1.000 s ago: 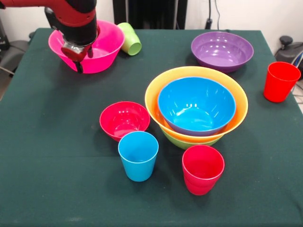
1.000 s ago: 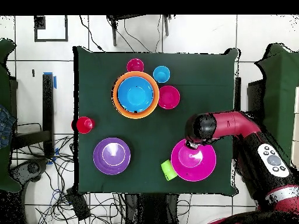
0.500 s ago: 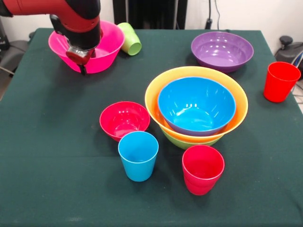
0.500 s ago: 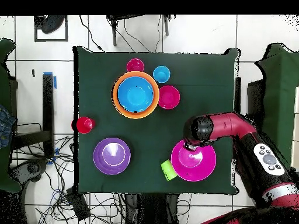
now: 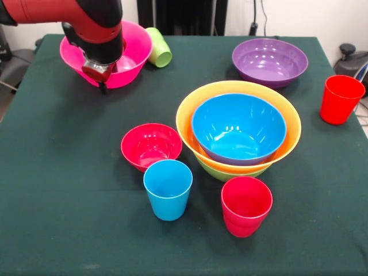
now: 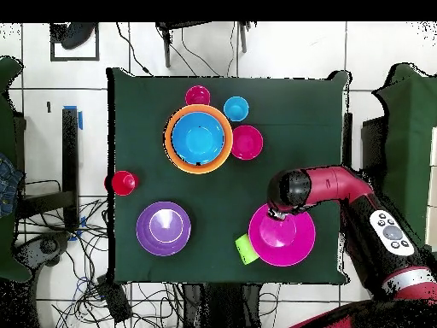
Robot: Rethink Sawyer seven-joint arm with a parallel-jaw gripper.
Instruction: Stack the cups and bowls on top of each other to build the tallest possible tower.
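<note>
A dark green cloth (image 5: pixel 52 190) covered the table above a white tiled floor (image 6: pixel 51 128) strewn with cables. The gripper (image 5: pixel 102 77) pinched the pink bowl's (image 5: pixel 132 49) rim; the tower (image 5: pixel 238 129) stood mid-table.

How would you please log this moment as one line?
tool: at pink bowl rim | stack: blue in orange on green | pink bowl: unstacked
</note>
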